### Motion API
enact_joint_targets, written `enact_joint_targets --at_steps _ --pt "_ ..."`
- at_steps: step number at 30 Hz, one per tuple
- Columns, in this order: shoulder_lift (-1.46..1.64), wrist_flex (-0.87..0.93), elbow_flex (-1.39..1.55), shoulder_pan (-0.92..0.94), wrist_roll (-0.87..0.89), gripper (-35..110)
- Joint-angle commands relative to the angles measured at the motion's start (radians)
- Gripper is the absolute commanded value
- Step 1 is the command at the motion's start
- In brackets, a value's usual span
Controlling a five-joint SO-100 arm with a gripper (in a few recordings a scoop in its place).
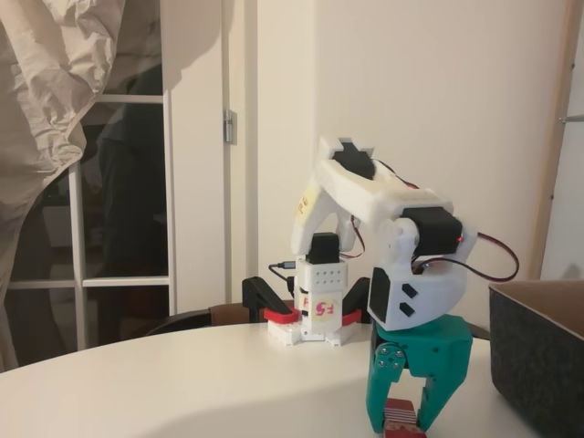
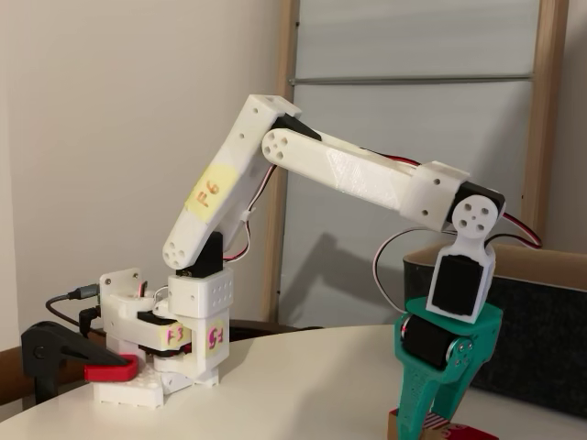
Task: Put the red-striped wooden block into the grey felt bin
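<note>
The red-striped wooden block (image 1: 399, 417) rests on the white table (image 1: 182, 383) at the picture's bottom edge, also low in another fixed view as the block (image 2: 459, 431). My teal gripper (image 1: 401, 422) points straight down over it, closed on it, with one finger on each side of the block. From the side, the gripper (image 2: 431, 426) hides most of the block. The grey felt bin (image 1: 540, 365) stands just right of the gripper, its tan inner face showing at the rim; this bin (image 2: 541, 316) sits behind the gripper in the other fixed view.
The arm's white base (image 1: 319, 315) stands at the table's back, held by a red-and-black clamp (image 2: 78, 362). Cables loop from the wrist. A door and a gathered curtain lie beyond the table on the left.
</note>
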Motion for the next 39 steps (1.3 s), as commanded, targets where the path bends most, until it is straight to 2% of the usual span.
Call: enact_joint_targets --at_steps 1,7,27,39 --pt "0.032 -0.005 -0.008 0.006 0.008 10" --pt "0.074 0.015 -0.008 0.020 0.051 11" --pt "0.382 0.253 -0.006 0.025 0.172 10" --pt "0.629 0.287 -0.006 0.057 0.291 6"
